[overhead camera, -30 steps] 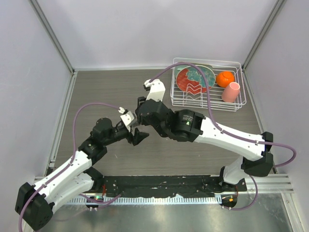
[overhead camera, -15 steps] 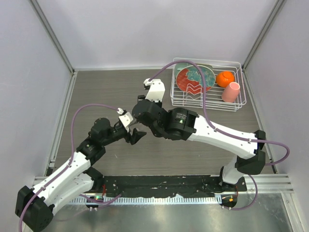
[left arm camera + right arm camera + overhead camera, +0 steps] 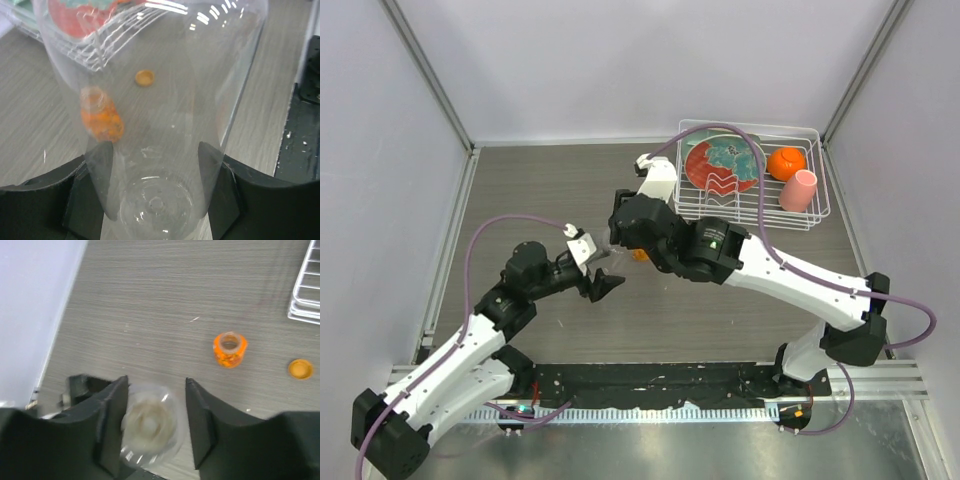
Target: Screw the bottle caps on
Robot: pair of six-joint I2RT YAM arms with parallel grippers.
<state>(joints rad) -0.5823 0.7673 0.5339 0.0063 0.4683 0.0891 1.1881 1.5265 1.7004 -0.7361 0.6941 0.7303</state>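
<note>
My left gripper (image 3: 155, 170) is shut on the lower body of the clear bottle (image 3: 155, 115), holding it upright above the table. In the right wrist view the cream-white cap (image 3: 150, 422) sits on that bottle's neck, blurred. My right gripper (image 3: 152, 425) straddles the cap, open, with a gap showing at its right finger. The orange bottle (image 3: 230, 349) stands uncapped on the table, and the orange cap (image 3: 300, 369) lies to its right. Both also show through the clear bottle: orange bottle (image 3: 101, 117), orange cap (image 3: 145, 77). From above, the orange bottle (image 3: 638, 255) peeks out beside the right wrist.
A white wire dish rack (image 3: 800, 226) stands at the back right, holding a red and teal plate (image 3: 720, 165), an orange bowl (image 3: 786, 162) and a pink cup (image 3: 799, 190). Its corner (image 3: 307, 290) lies close to the orange cap. Walls enclose the table.
My right gripper's jaws have spread slightly off the cream-white cap, and its wrist has shifted a little right, uncovering the orange bottle from above. The left arm holds still.
</note>
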